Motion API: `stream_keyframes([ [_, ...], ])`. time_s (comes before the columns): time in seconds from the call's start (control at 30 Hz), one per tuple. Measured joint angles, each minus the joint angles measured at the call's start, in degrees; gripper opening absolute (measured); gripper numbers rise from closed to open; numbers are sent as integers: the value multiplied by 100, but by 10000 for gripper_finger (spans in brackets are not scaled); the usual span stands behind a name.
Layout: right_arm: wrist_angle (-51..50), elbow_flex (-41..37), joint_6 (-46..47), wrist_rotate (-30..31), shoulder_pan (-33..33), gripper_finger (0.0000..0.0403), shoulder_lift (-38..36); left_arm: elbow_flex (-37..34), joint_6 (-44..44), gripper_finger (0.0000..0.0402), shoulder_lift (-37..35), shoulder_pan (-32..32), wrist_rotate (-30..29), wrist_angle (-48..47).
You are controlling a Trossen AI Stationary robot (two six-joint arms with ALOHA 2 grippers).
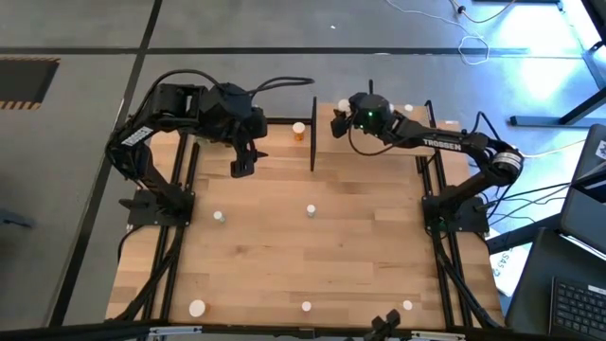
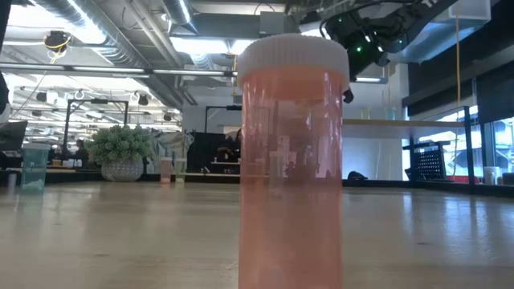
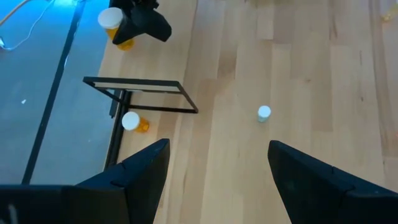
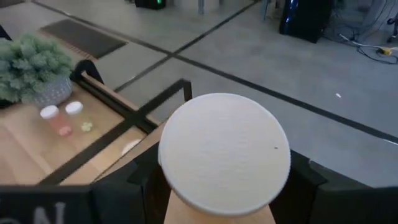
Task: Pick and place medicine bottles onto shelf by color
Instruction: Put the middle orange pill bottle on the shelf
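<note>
My right gripper point(image 1: 338, 121) is at the table's far edge, shut on an orange medicine bottle point(image 4: 224, 152) with a wide white cap. The shelf's black frame point(image 3: 134, 82) stands just beside it, and its light board point(image 2: 393, 122) shows in the low view. Another orange bottle point(image 1: 299, 131) stands on the table on the frame's other side. My left gripper point(image 1: 241, 163) hangs open above the far left of the table, with nothing between its fingers point(image 3: 143, 171). Small bottles point(image 1: 310, 210) stand apart on the tabletop. My right gripper pinches the orange bottle between its two fingers point(image 4: 140, 171), one on each side of the body just under the white cap point(image 4: 224, 186). The bottle is upright. Its lower part is hidden by the cap, so I cannot tell whether it is lifted clear.
A pink-orange bottle point(image 2: 289, 160) stands close in front of the low camera. A green plant ball in a pot point(image 4: 31, 68) sits beside two small bottles point(image 4: 50, 113). More small bottles point(image 1: 197, 308) stand along the near edge. Cables and a laptop lie beyond the right edge.
</note>
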Motion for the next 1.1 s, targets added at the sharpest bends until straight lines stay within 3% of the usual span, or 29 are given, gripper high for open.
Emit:
stream_keyframes([
  [1.1, 87, -2, -102, -72, -4, 212, 236, 0, 44, 268, 0, 0, 2, 0],
])
